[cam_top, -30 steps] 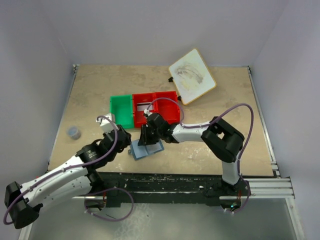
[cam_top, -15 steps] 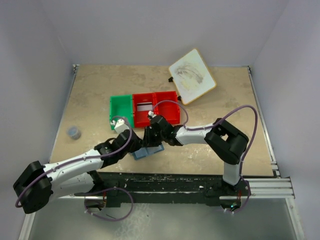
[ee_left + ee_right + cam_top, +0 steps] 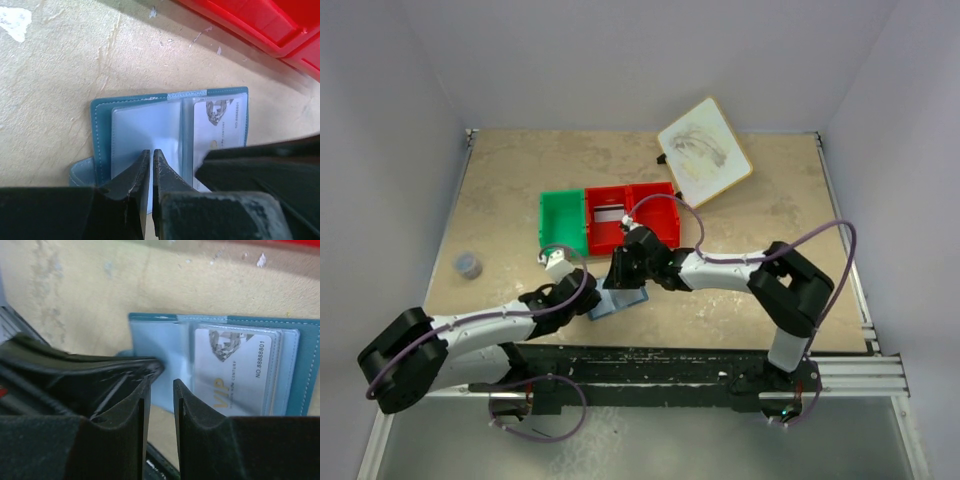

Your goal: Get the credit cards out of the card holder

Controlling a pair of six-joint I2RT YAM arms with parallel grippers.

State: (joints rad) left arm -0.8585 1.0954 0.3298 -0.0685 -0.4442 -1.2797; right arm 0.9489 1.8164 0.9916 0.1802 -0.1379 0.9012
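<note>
The card holder [image 3: 618, 303] lies open on the table in front of the red bins, pale blue inside up [image 3: 145, 125]. A white credit card [image 3: 235, 370] with a diamond picture and "VIP" sits in its right pocket [image 3: 220, 120]. Another grey-white credit card [image 3: 610, 214] with a dark stripe lies in the left red bin. My left gripper [image 3: 151, 152] is shut, tips over the holder's left panel, which shows no card. My right gripper [image 3: 162, 377] is open by a narrow gap, over the fold beside the VIP card, with nothing between its fingers.
Two joined red bins [image 3: 630, 188] and a green bin [image 3: 563, 194] stand just behind the holder. A white wood-rimmed board [image 3: 704, 152] lies at the back right. A small grey cap [image 3: 469, 264] sits at the left. The red bin wall [image 3: 260, 20] is close beyond the holder.
My left arm has come down onto the holder's left panel and its jaws have closed. The right gripper has stayed over the holder, its gap slightly narrower.
</note>
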